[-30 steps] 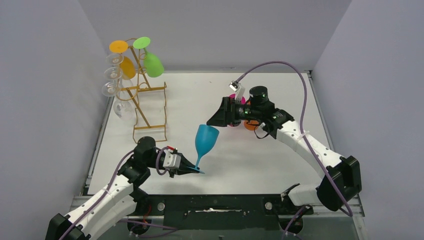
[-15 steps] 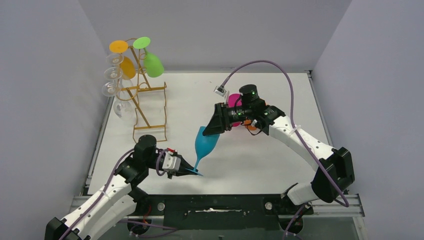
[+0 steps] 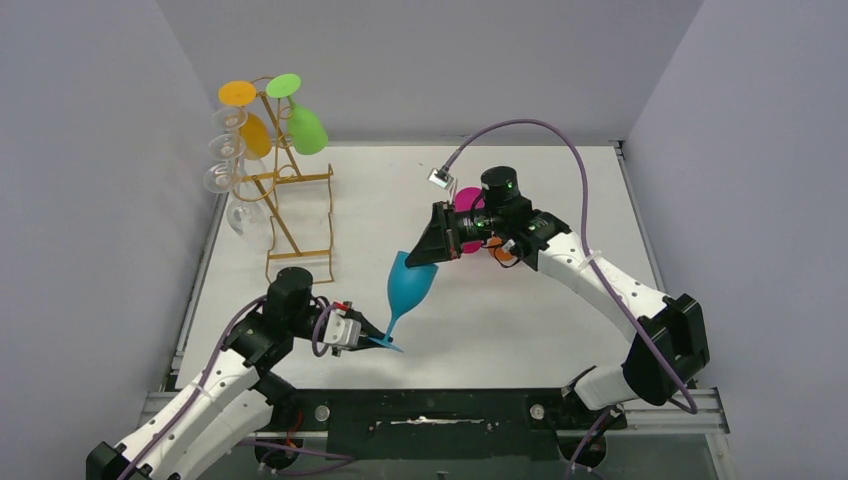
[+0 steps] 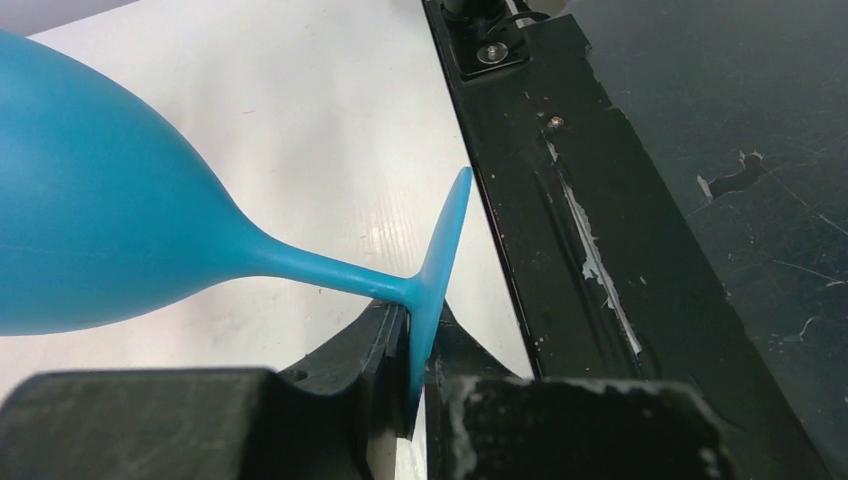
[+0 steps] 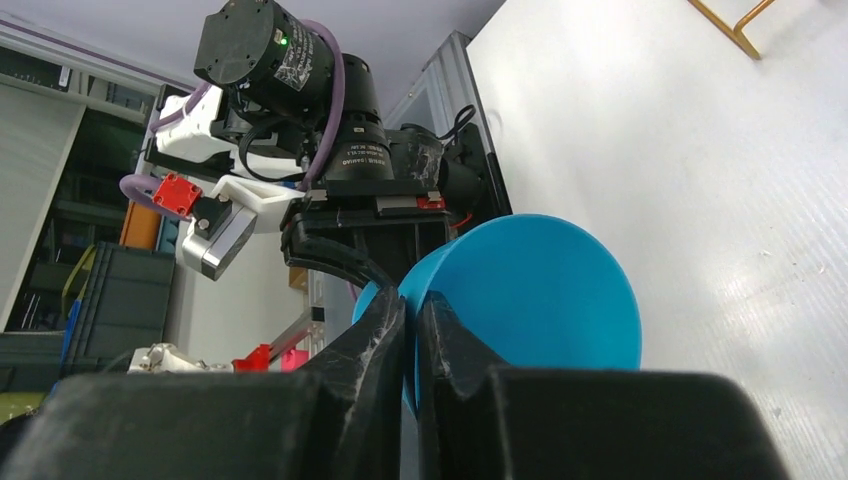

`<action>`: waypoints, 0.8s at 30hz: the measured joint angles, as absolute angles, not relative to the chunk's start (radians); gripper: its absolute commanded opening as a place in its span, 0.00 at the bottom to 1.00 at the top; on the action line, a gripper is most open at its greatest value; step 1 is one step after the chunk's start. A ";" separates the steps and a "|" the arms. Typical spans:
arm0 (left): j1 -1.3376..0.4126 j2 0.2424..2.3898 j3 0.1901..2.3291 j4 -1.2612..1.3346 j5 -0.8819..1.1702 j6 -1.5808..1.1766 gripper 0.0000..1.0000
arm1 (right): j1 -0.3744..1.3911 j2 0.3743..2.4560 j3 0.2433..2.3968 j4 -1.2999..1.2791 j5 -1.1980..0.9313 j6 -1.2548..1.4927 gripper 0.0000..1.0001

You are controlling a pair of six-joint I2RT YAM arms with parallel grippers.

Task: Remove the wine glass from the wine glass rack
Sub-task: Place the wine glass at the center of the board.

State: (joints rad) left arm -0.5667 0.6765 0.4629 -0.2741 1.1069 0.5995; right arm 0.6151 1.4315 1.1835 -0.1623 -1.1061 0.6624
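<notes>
Over the table (image 3: 520,330), well clear of the rack (image 3: 285,178) at the far left, I hold the blue glass (image 3: 411,283) between both arms, so I judge the lift off the rack done and a handover in hand. The glass leans, bowl up and toward the right, foot down near the front edge. My left gripper (image 3: 370,335) is clenched on the thin disc of the foot, which stands edge-on between its jaws in the wrist view (image 4: 410,330). My right gripper (image 3: 425,255) is clamped on the wall of the bowl at the rim, one finger inside and one outside (image 5: 412,310). With both ends pinned, the next move, as I judge it, calls for one hand to let go before the other carries: probably the left releasing the foot. It should open cleanly, without twisting the stem against the rim grip, which is a thin hold on a slick wall and could slip. On the rack a green glass (image 3: 307,128), an orange glass (image 3: 252,130) and some clear glasses (image 3: 235,215) hang bowl down, out of my way. Behind my right wrist stands a pink glass (image 3: 468,200), with something orange (image 3: 500,250) just beside it; both are mostly hidden by the arm and close enough to be knocked if I swing back.
</notes>
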 measured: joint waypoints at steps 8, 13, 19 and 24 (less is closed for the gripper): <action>-0.563 0.671 0.469 -0.300 1.079 0.525 0.34 | 0.630 1.431 1.177 -0.147 -1.085 0.686 0.00; -0.560 0.671 0.480 -0.315 1.085 0.476 0.70 | 0.634 1.416 1.177 -0.184 -1.023 0.663 0.00; -0.560 0.672 0.490 -0.314 1.072 0.400 0.80 | 0.652 1.342 1.161 -0.236 -0.851 0.632 0.00; -0.559 0.656 0.505 -0.318 0.976 0.331 0.81 | 0.709 1.299 1.150 -0.287 -0.617 0.621 0.00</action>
State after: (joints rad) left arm -0.5594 0.6563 0.5053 -0.3183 0.9760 0.3309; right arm 0.7086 1.2995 1.1496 -0.2871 -0.6174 0.6212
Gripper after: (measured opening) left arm 0.804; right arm 0.063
